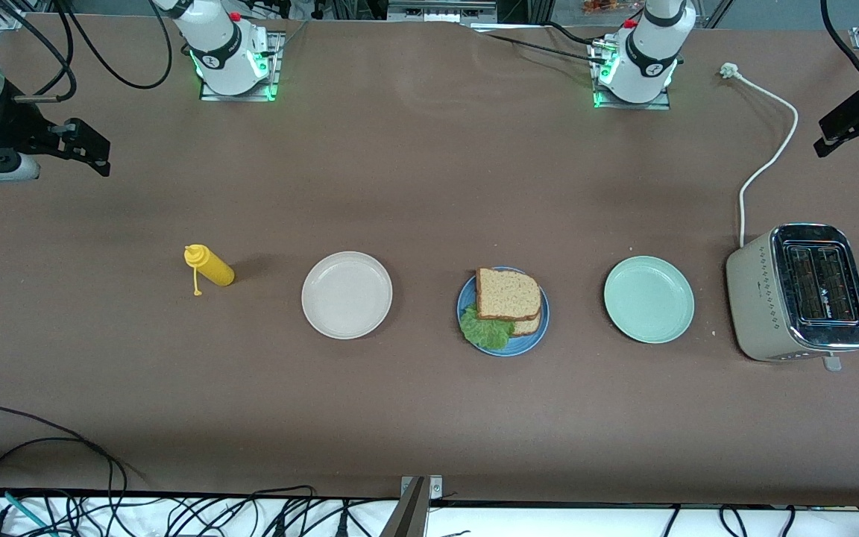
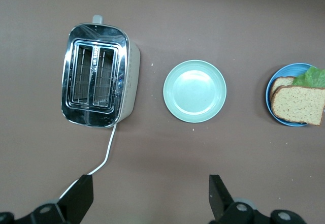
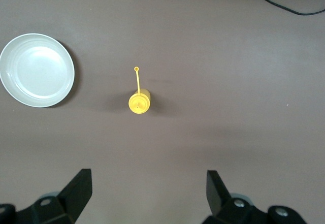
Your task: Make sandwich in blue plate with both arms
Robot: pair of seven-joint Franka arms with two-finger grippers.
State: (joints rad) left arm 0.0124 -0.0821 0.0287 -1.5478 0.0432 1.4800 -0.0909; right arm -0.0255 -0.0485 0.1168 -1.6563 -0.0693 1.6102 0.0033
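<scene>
Sandwich [image 1: 508, 302] sat assembled on blue plate [image 1: 538, 332], mid-table between your arms. Left gripper [image 1: 851, 123] nearer, high over toaster [image 1: 798, 291] end; right gripper [image 1: 79, 145] over bottle [image 1: 209, 267] end. Both spread wide, empty, only the right waiting

1. White rounded arm bases [image 1: 224, 45], black joint bands, small red caps.
2. Green glow around grey mounting plates [image 1: 239, 91].
3. Black angular fingers [image 2: 81, 196], spread wide, on both wrists.
</scene>
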